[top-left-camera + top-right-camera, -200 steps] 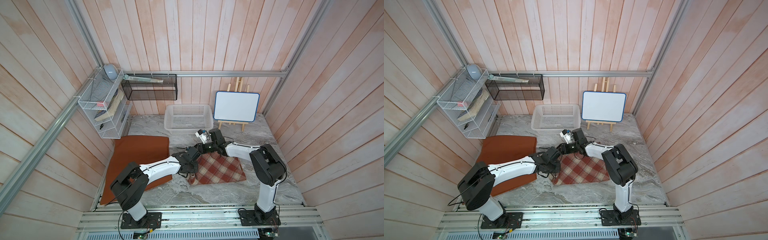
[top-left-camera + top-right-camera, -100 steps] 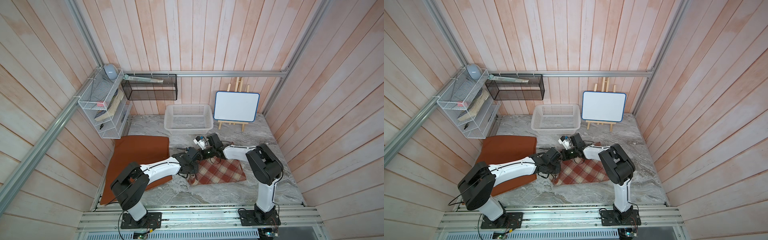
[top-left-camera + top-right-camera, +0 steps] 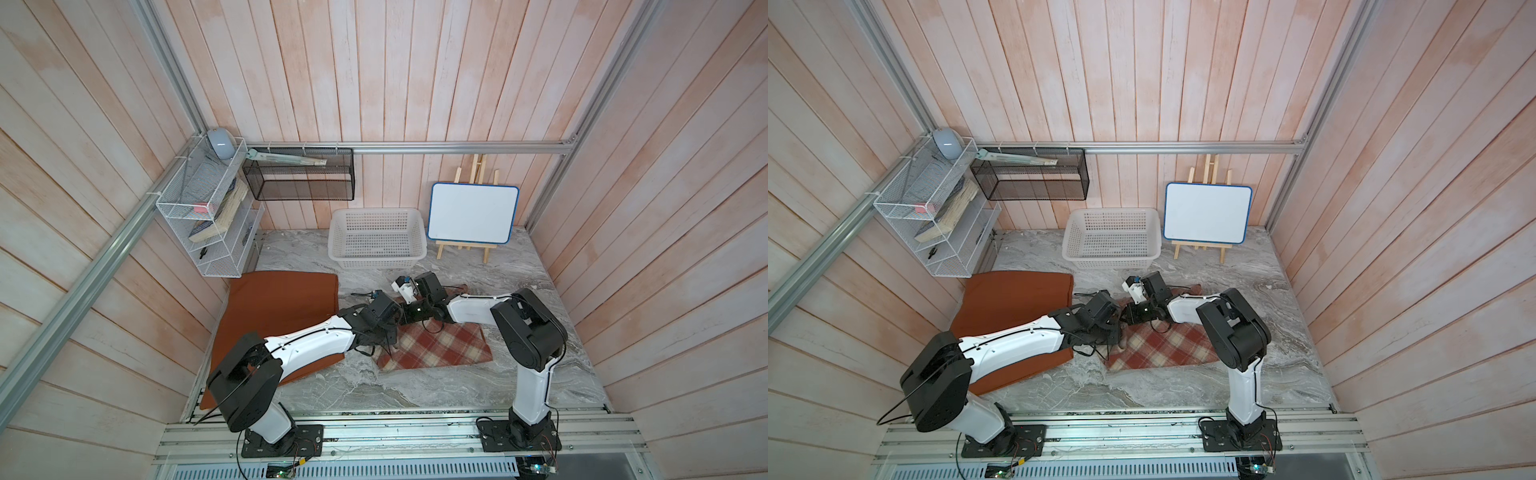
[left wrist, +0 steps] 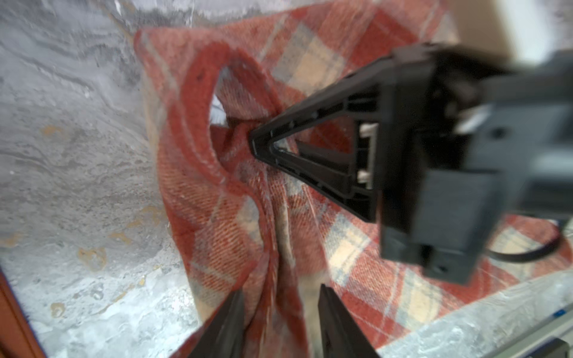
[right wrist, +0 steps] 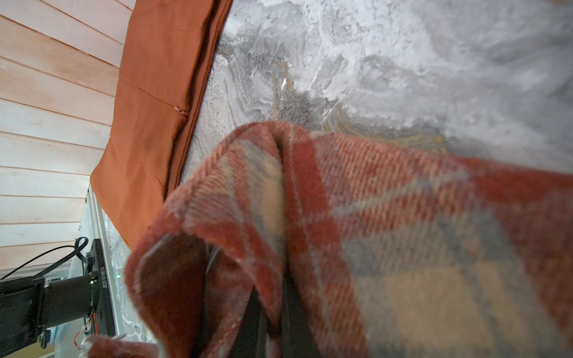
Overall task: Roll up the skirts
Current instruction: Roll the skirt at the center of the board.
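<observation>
Arms: white moulded shells (image 3: 309, 343), black joint housings (image 3: 245, 386)
Cables: thin black leads (image 4: 521, 258)
Grippers: black ribbed triangular plastic fingers (image 4: 325, 107)
Bases: black flat plates (image 3: 311, 440), six o'clock

overhead pair; wrist cameras near plaid skirt (image 4: 210, 198)

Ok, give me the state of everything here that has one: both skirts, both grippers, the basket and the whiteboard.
Plaid skirt: unrolled, one corner bunched and lifted.
Orange skirt: flat, unrolled.
Right gripper: shut on the plaid skirt's edge.
Left gripper: open, jaws astride a plaid fold.
Basket: upright, empty.
Whiteboard: upright, blank.
</observation>
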Controlling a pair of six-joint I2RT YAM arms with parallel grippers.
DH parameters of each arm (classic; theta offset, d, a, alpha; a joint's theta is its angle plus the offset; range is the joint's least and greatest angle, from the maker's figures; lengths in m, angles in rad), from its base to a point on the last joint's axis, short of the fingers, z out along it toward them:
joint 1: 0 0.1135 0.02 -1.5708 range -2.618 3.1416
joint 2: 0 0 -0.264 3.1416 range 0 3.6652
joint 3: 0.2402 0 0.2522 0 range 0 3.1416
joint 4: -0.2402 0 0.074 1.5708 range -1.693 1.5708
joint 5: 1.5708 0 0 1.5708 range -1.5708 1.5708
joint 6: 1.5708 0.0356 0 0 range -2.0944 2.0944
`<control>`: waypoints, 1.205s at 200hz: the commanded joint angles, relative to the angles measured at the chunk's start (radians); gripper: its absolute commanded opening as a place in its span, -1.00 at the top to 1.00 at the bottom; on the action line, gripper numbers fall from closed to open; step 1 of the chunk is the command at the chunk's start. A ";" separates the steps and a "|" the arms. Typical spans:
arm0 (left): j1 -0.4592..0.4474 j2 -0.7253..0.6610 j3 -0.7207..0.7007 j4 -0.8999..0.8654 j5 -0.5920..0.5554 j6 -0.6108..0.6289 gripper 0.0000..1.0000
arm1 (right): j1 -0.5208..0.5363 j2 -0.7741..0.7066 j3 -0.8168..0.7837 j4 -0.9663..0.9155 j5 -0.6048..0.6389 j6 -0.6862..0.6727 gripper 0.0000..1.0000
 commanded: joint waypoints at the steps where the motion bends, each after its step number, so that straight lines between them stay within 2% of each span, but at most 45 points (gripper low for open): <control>1: -0.008 -0.047 0.014 -0.015 -0.018 -0.002 0.07 | -0.007 0.010 -0.025 -0.001 0.047 0.015 1.00; 50: 0.002 -0.199 -0.014 -0.096 -0.152 -0.038 0.04 | -0.007 0.010 -0.031 0.020 0.045 0.031 1.00; 69: 0.022 -0.250 -0.094 -0.117 -0.201 -0.080 0.14 | -0.008 0.008 -0.034 0.020 0.044 0.032 1.00; 88: 0.063 -0.282 -0.195 -0.078 -0.193 -0.134 0.47 | -0.007 -0.002 -0.042 0.027 0.045 0.035 1.00; 111: 0.086 -0.280 -0.272 0.015 -0.187 -0.170 1.00 | -0.007 -0.007 -0.045 0.023 0.048 0.036 1.00; 165: 0.087 -0.123 -0.245 0.210 -0.154 -0.141 1.00 | -0.007 -0.025 -0.069 0.044 0.043 0.048 1.00; 194: 0.083 -0.106 -0.253 0.323 -0.130 -0.136 1.00 | -0.008 -0.026 -0.075 0.053 0.042 0.056 1.00; 227: 0.004 -0.123 -0.247 0.328 -0.122 -0.172 1.00 | -0.007 -0.026 -0.081 0.060 0.047 0.067 1.00; 241: -0.019 -0.122 -0.265 0.378 -0.081 -0.193 1.00 | -0.008 -0.025 -0.083 0.064 0.047 0.070 1.00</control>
